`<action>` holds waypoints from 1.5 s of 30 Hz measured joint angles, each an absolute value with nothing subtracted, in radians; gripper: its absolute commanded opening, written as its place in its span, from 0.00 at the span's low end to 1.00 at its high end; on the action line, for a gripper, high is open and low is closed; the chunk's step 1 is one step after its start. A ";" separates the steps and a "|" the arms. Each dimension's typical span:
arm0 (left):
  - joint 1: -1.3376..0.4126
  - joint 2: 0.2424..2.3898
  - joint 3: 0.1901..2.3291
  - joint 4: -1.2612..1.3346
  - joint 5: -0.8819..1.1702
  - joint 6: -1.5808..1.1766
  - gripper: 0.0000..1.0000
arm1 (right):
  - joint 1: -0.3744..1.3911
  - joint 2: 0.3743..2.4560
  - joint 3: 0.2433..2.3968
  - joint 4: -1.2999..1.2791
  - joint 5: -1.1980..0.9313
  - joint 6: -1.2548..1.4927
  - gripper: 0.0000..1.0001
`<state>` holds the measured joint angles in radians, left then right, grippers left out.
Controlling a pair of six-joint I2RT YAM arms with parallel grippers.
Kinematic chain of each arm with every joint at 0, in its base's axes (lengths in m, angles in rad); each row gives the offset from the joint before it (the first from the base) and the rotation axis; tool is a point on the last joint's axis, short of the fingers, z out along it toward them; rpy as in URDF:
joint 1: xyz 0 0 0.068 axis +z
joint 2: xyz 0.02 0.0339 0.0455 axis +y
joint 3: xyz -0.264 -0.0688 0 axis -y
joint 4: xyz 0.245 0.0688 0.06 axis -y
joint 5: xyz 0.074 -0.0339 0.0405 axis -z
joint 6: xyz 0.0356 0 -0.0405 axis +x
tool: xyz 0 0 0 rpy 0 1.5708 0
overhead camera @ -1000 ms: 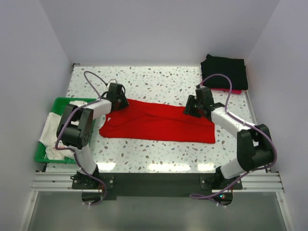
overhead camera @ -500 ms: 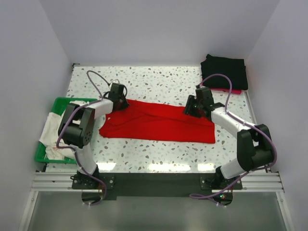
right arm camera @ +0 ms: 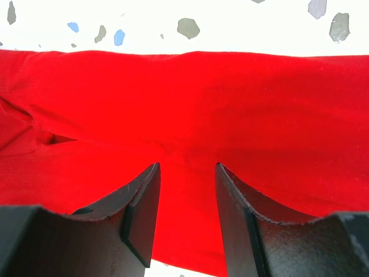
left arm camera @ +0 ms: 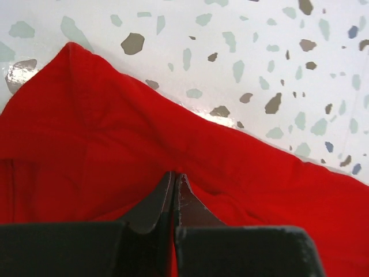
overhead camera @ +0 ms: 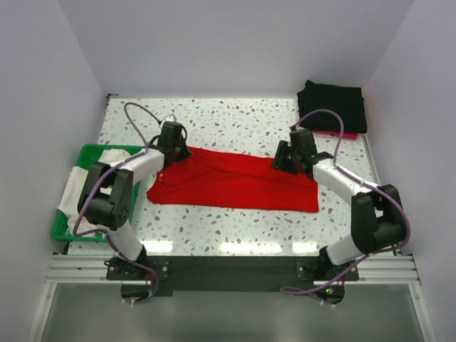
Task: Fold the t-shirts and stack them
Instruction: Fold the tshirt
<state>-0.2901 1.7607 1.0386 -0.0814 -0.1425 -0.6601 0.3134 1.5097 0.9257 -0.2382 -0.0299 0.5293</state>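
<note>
**Two arms meet over a red t-shirt on the speckled counter**

A plain red t-shirt lies spread in a long, flattened band across the middle of the counter, with one arm at each of its far corners. The left tool sits at the shirt's far left corner. Its fingers are pressed together, the cloth puckers at their tips, and a sliver of red shows in the slit between them. The right tool is at the far right corner with its fingers parted. It grips nothing, and red cloth fills the gap between them. Whether its tips touch the cloth cannot be told.

A stack of folded t-shirts, black on top and red-pink beneath, rests at the far right corner of the counter, well apart from the red one. At the left edge, a white t-shirt is heaped in a green basket and spills over its outer side.
</note>
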 measured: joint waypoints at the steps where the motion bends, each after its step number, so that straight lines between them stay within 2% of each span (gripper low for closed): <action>1: -0.293 1.743 1.030 -0.081 -0.141 -0.661 0.00 | 0.313 1.509 0.926 -0.238 -0.030 0.529 0.47; 23: -0.413 1.402 0.683 -0.021 -0.030 -0.714 0.00 | 0.313 1.465 0.925 -0.239 -0.043 0.530 0.47; 36: -0.456 1.370 0.559 0.054 0.050 -0.772 0.00 | 0.313 1.437 0.906 -0.240 -0.043 0.531 0.47; 37: -0.459 1.367 0.554 0.058 0.054 -0.775 0.07 | 0.313 1.436 0.906 -0.240 -0.042 0.531 0.47; 45: -0.469 1.332 0.523 0.070 0.074 -0.798 0.35 | 0.313 1.433 0.897 -0.241 -0.041 0.531 0.47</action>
<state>-0.4690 1.3319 0.5232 0.0700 0.0738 -0.7979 0.3134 1.4330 0.8970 -0.2409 -0.0414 0.5308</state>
